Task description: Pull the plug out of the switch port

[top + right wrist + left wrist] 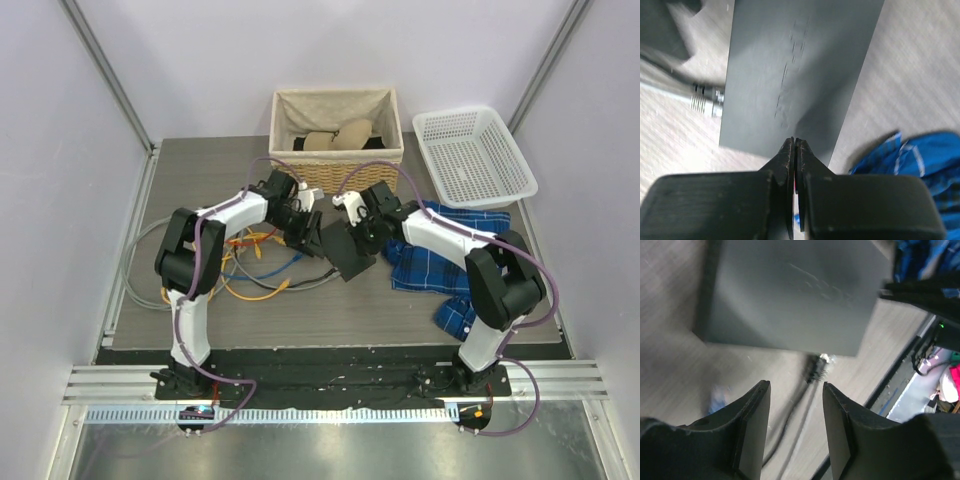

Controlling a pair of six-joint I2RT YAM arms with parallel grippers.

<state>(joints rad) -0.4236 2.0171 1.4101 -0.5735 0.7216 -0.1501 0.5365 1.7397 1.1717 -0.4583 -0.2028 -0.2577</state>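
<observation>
The switch [350,256] is a flat black box lying in the middle of the table. It fills the upper part of the left wrist view [790,290] and of the right wrist view [795,70]. A plug [817,368] with a dark cable sits at the switch's edge and looks seated in a port; the right wrist view shows the plug [705,100] at the box's left side. My left gripper [796,386] is open just short of the plug, with nothing between its fingers. My right gripper [794,142] is shut and empty, its tips over the switch's top near one edge.
A wicker basket [335,140] stands at the back, with a white plastic basket [472,155] to its right. A blue plaid cloth [445,255] lies under the right arm. Orange, blue and grey cables [255,268] are tangled left of the switch.
</observation>
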